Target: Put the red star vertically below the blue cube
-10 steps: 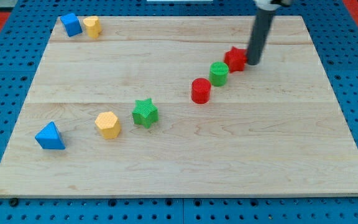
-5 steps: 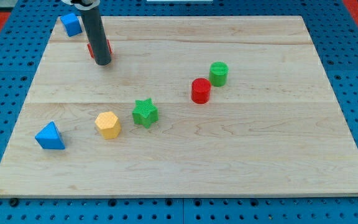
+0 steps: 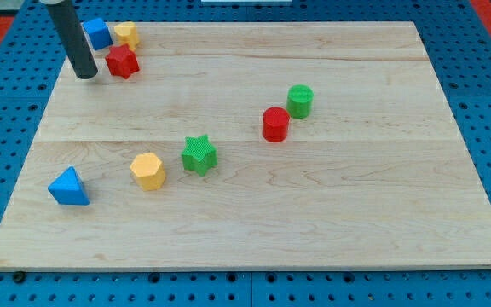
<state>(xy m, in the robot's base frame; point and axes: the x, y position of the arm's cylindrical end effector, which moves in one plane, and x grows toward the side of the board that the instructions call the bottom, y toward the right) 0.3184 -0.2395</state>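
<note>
Three blocks cluster at upper left, where our red star [image 3: 122, 61] sits below and right of the blue cube [image 3: 97, 33], beside the yellow block [image 3: 126, 35]; our tip [image 3: 86, 75], bare rod touching nothing, stands just left, so next we go round to its right to nudge the star leftward.

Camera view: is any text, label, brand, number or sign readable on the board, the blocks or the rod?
None. The wooden board, the red star, the blue cube and the other blocks carry no markings.
My tip, to the view's left of the red star, is on a plain dark rod.
</note>
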